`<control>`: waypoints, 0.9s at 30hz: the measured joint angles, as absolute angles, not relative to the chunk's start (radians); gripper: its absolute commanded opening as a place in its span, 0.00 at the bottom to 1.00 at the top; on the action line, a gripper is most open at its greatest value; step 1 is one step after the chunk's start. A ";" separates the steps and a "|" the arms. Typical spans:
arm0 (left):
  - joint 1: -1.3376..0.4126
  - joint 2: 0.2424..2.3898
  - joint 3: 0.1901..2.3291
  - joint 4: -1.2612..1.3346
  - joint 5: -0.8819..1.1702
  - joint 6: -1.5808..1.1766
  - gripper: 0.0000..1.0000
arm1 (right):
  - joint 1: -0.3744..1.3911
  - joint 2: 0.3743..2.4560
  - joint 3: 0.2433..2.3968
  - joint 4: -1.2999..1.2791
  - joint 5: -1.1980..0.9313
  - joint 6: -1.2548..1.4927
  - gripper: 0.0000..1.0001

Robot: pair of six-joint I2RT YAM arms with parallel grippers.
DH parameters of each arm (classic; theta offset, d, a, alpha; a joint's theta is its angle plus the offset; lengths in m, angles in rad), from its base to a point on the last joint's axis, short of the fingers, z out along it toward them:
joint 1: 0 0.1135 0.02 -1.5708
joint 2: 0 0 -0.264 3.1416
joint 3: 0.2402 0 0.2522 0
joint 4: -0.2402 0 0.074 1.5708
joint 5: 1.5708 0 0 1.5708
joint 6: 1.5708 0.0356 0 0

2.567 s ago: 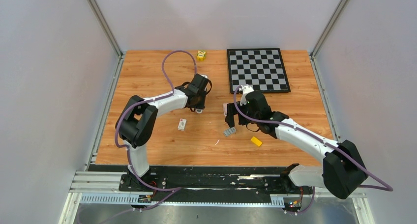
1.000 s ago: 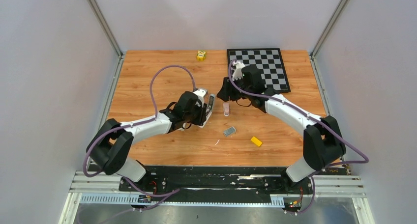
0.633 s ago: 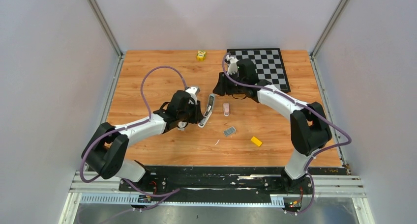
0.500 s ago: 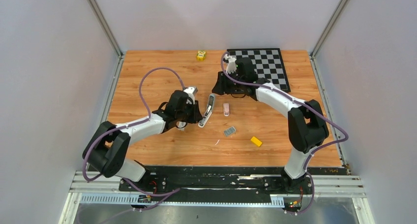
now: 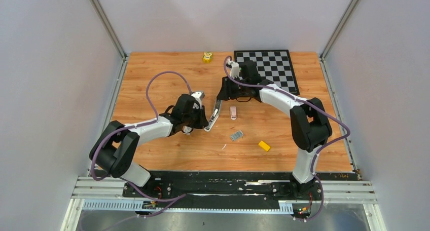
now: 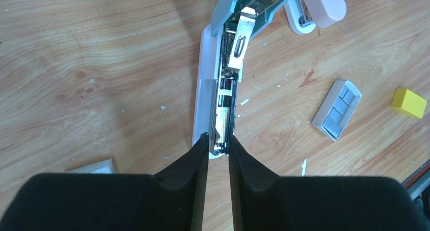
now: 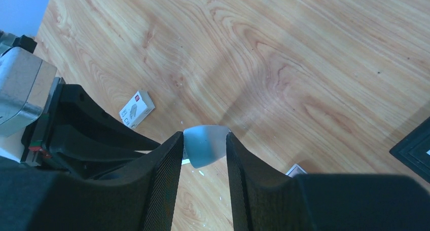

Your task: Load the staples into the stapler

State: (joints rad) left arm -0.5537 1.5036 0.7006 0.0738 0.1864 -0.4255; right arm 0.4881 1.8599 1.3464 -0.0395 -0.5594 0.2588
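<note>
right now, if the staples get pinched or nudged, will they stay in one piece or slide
The staples show seams between short segments, so the block may split if squeezed unevenly. Lying flat on the table, they would probably slide rather than roll when nudged. Thin and small, so likely light.

Both arms reach inward, elbows bent outward, wrists close together. The left gripper (image 6: 218, 141) pinches the stapler (image 6: 203, 79) at its near end, jaws narrow. The right gripper (image 7: 204, 137) clasps its raised tip, jaws wider.
</note>
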 measured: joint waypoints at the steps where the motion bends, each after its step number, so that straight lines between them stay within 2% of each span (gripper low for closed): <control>1: -0.554 1.505 0.701 0.073 0.183 -0.423 0.22 | 0.488 1.861 1.346 -0.041 -0.567 0.258 0.37; 9: -0.554 1.533 0.701 0.073 0.171 -0.411 0.20 | 0.488 1.861 1.344 -0.046 -0.607 0.253 0.33; 27: -0.554 1.568 0.701 0.123 0.172 -0.412 0.20 | 0.565 1.721 1.193 -0.045 -0.582 0.261 0.43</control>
